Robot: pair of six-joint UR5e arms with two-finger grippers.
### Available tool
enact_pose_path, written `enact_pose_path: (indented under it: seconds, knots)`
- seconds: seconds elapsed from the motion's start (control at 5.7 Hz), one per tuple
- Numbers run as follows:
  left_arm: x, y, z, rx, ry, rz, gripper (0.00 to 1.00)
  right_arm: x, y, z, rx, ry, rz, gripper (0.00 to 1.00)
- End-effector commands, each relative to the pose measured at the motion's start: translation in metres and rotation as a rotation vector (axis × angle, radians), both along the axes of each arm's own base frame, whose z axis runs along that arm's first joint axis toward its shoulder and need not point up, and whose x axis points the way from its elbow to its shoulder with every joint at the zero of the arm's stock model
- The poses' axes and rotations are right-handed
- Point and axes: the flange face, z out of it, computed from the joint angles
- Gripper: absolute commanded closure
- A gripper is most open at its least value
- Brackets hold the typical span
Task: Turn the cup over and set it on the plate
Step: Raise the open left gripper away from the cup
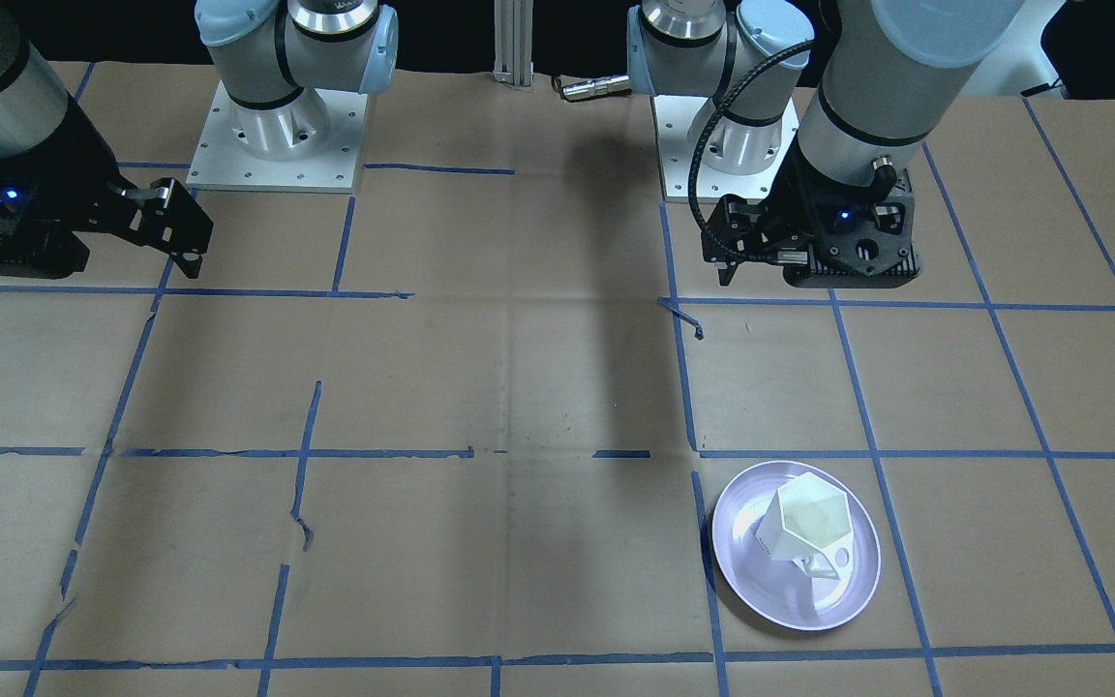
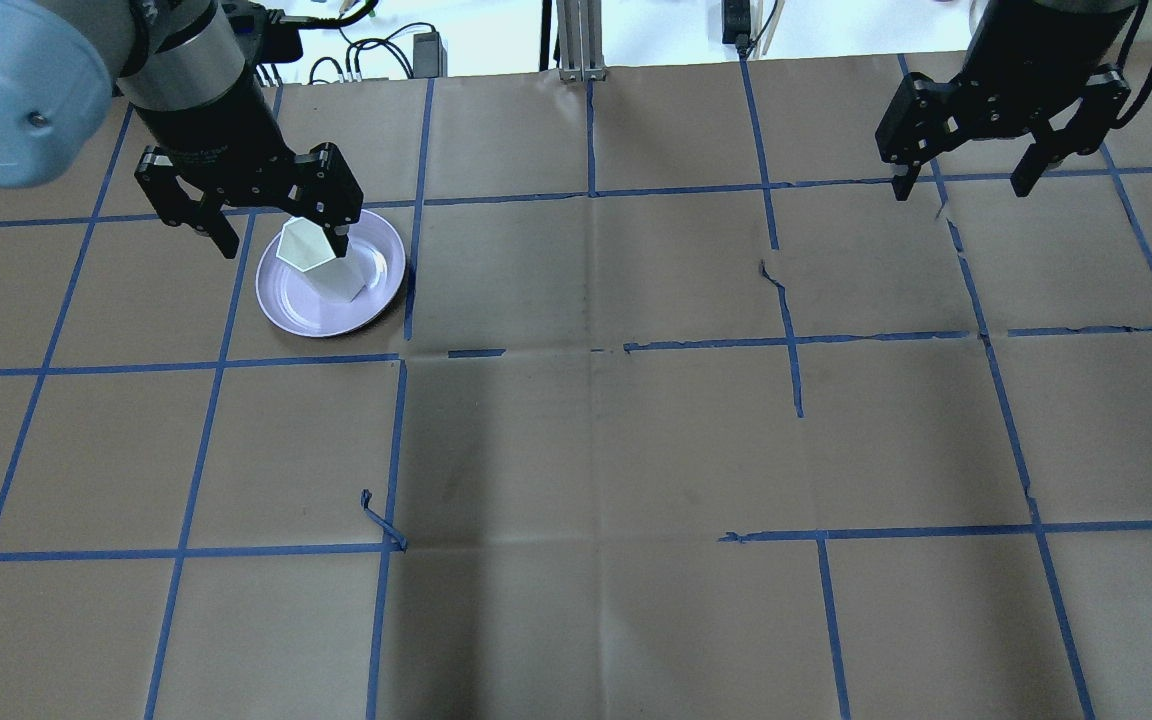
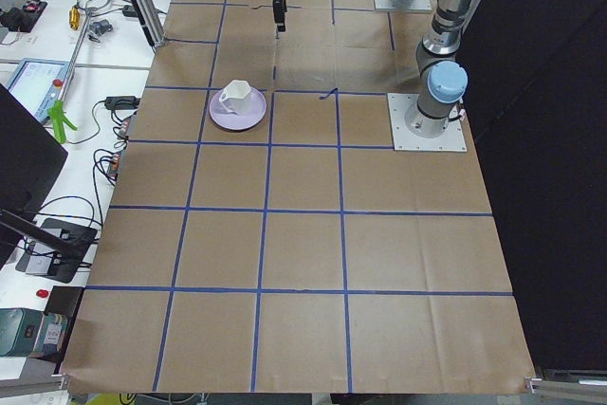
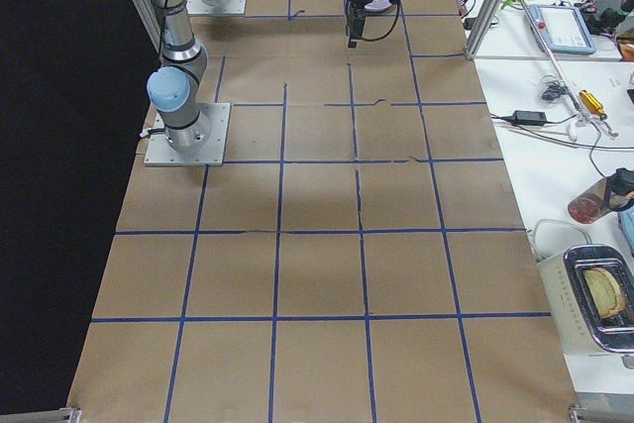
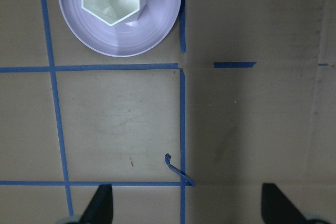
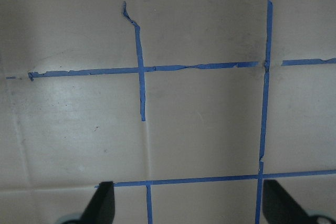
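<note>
The cup (image 1: 802, 528) stands mouth-up on the plate (image 1: 790, 602), its handle turned toward the operators' side, with the plate resting on the table (image 1: 519, 387) in the robot's left half, toward the edge far from the arm bases. The left gripper (image 2: 281, 240) hangs above the table on the robot's side of the plate, apart from the cup and between the plate and its own arm's base. The right gripper (image 2: 959, 188) hangs over the opposite half, well apart from both.
</note>
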Motion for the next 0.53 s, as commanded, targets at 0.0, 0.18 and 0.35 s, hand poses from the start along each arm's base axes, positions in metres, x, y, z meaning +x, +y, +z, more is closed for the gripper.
enact_pose_path:
  seconds: [0.0, 0.18, 0.35]
  knots:
    - [-0.0138, 0.0034, -0.0007, 0.004, 0.014, -0.007, 0.00, 0.0000, 0.0000, 0.0000, 0.000, 0.000, 0.000, 0.00]
    - [-0.0140, 0.0028, -0.0014, 0.004, 0.015, -0.007, 0.00, 0.0000, 0.0000, 0.0000, 0.000, 0.000, 0.000, 0.00]
    - [-0.0141, 0.0050, 0.0027, -0.005, 0.017, -0.009, 0.00, 0.0000, 0.0000, 0.0000, 0.000, 0.000, 0.000, 0.00]
